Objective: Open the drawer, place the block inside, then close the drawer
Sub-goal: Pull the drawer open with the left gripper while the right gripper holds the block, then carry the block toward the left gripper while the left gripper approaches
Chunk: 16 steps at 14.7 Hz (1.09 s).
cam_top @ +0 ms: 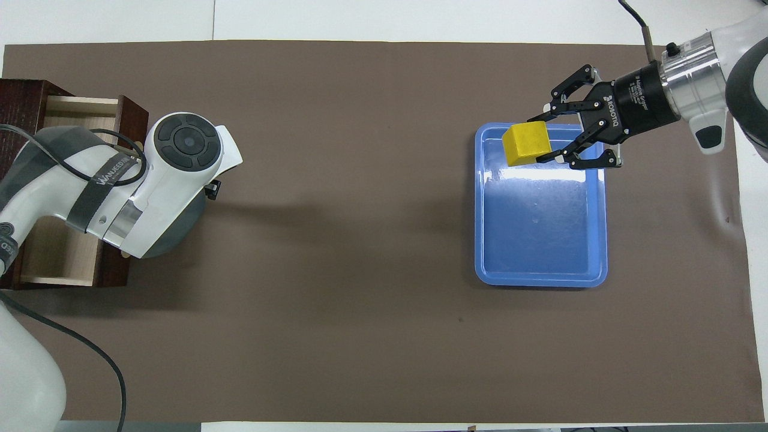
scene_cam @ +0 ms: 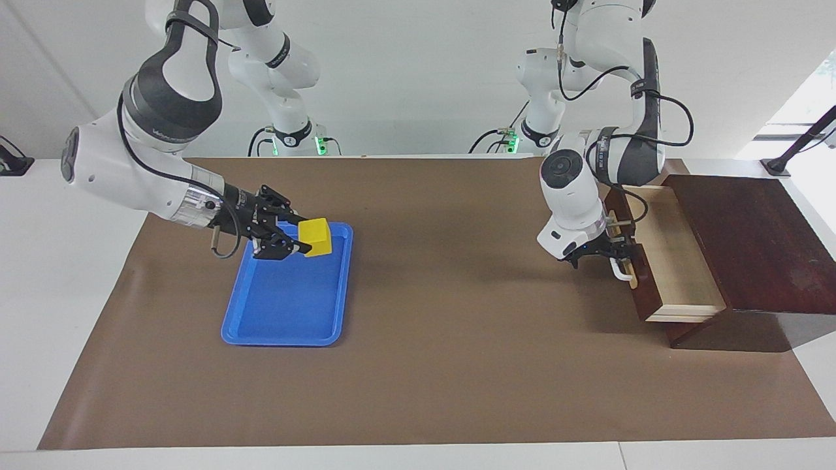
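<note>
Now drawer (scene_cam: 673, 261) open, front facing table middle; right end effector (scene_cam: 302, 243) clamps block (scene_cam: 316, 236).

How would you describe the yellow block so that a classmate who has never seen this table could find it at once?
Start at the flat blue tray toward the right arm's end of the brown table. At the tray's end nearer the robots, the right claw is shut on the block. It is the only bright yellow thing here, a small cube far smaller than the tray.
</note>
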Each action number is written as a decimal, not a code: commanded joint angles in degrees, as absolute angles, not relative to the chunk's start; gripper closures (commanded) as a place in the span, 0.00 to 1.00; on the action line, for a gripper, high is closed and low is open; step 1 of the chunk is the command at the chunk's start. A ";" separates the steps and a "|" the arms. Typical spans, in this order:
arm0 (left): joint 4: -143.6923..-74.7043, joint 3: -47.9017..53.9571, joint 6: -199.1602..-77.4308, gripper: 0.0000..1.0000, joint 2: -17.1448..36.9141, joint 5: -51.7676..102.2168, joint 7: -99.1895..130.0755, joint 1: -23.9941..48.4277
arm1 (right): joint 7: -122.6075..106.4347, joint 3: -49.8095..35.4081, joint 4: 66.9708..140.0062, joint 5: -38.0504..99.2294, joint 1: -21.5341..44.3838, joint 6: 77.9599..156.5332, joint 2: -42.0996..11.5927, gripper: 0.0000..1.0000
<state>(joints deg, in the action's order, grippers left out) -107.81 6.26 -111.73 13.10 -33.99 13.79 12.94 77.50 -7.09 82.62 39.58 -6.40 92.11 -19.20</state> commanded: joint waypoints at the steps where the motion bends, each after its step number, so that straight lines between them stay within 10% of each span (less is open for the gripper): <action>1: -104.25 5.80 -106.19 0.00 12.39 -32.70 10.20 13.97 | 78.93 -7.38 82.09 40.17 -6.59 92.20 -19.25 1.00; 16: -87.72 6.24 -96.23 0.00 10.11 -6.53 47.12 16.16 | 79.01 -7.29 82.00 40.34 -5.54 92.20 -19.25 1.00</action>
